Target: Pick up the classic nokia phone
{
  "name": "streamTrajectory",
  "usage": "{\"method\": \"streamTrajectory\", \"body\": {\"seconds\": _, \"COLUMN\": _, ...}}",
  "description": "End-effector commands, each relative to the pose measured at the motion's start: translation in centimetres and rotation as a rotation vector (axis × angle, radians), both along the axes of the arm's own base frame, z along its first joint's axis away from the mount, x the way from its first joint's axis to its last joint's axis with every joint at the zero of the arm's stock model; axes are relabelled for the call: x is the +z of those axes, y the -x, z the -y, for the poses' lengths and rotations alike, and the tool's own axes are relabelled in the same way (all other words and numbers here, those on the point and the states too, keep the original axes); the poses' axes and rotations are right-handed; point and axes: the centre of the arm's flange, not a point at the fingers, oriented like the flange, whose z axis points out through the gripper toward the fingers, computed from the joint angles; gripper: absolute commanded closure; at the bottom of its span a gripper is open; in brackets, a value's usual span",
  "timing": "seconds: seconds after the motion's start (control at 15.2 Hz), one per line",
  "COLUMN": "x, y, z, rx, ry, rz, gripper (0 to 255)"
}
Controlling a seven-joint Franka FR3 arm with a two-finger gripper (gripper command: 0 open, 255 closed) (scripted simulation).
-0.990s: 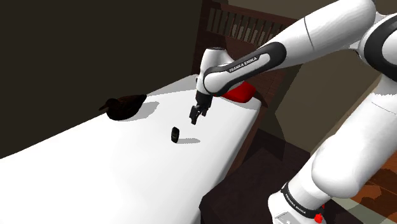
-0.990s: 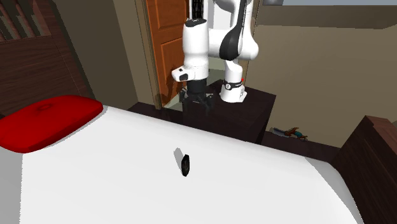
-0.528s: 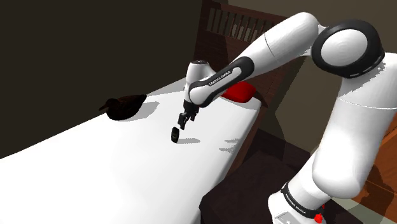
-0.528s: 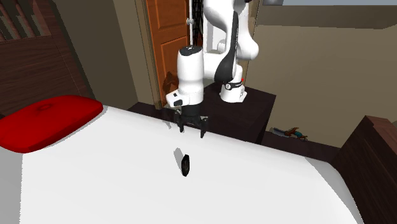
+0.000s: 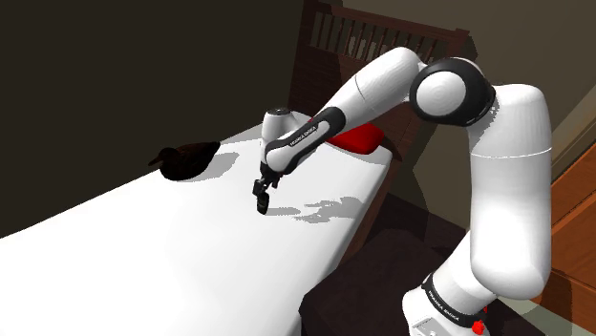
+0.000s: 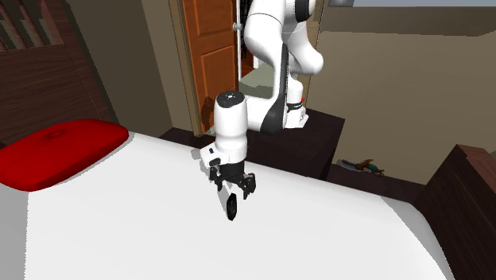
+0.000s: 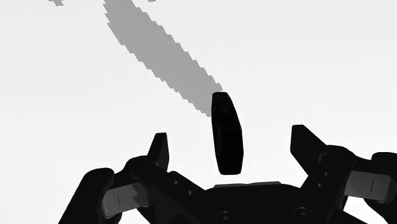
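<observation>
Black gripper (image 6: 236,191) hangs wide open, fingers (image 7: 159,149) either side of the upright black phone (image 7: 227,133) (neither touches it), which stands on edge on the white bed (image 5: 143,258), red pillow (image 6: 56,151) well apart.

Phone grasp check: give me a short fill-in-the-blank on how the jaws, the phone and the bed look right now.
1. The jaws are ___, one on each side of the phone, neither touching it.
2. In colour, the phone is ___.
3. The bed it stands on has a plain ___ cover.
4. The pillow at the head of the bed is ___.

Missing words: open; black; white; red.
</observation>
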Motion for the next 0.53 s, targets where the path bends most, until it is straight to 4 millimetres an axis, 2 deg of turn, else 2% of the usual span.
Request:
{"method": "streamTrajectory", "body": {"seconds": 0.0, "x": -1.3, "y": -0.2, "z": -0.2, "rx": 0.001, "ry": 0.000, "rz": 0.001, "gripper": 0}}
{"method": "streamTrajectory", "body": {"seconds": 0.26, "x": -3.4, "y": -0.2, "z": -0.2, "rx": 0.001, "ry": 0.000, "rz": 0.001, "gripper": 0}}
{"method": "streamTrajectory", "body": {"seconds": 0.4, "x": -3.7, "y": -0.2, "z": -0.2, "rx": 0.001, "ry": 0.000, "rz": 0.001, "gripper": 0}}
{"method": "streamTrajectory", "body": {"seconds": 0.46, "x": -3.7, "y": -0.3, "z": -0.3, "rx": 0.001, "ry": 0.000, "rz": 0.001, "gripper": 255}}
